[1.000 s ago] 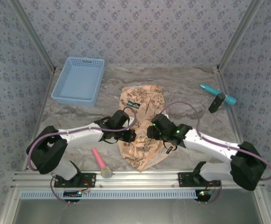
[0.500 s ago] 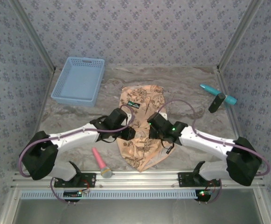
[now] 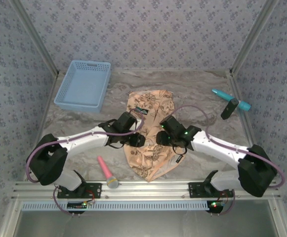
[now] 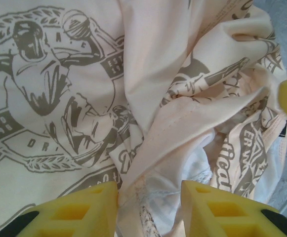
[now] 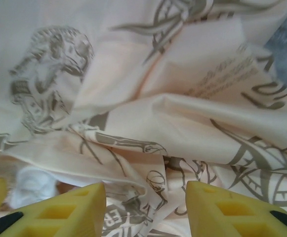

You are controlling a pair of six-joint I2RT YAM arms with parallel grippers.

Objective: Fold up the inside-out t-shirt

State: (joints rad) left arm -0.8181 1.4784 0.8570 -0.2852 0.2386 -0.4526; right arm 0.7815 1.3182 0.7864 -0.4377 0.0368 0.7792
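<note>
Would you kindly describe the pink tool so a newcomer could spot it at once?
Find the metal rail edging the marbled table. Just beyond it, left of the printed t-shirt, lies the pink tool, a stick with a greyish tip; the other stick-like tool, far right, is teal.

The left gripper (image 4: 149,200) sits slightly farther up the inside-out t-shirt (image 3: 150,106) than 1 second ago, its jaws now parted over a raised fold. The right gripper (image 5: 145,202) has hardly moved, but its elbow has drawn in from the table's (image 3: 192,89) right edge.
</note>
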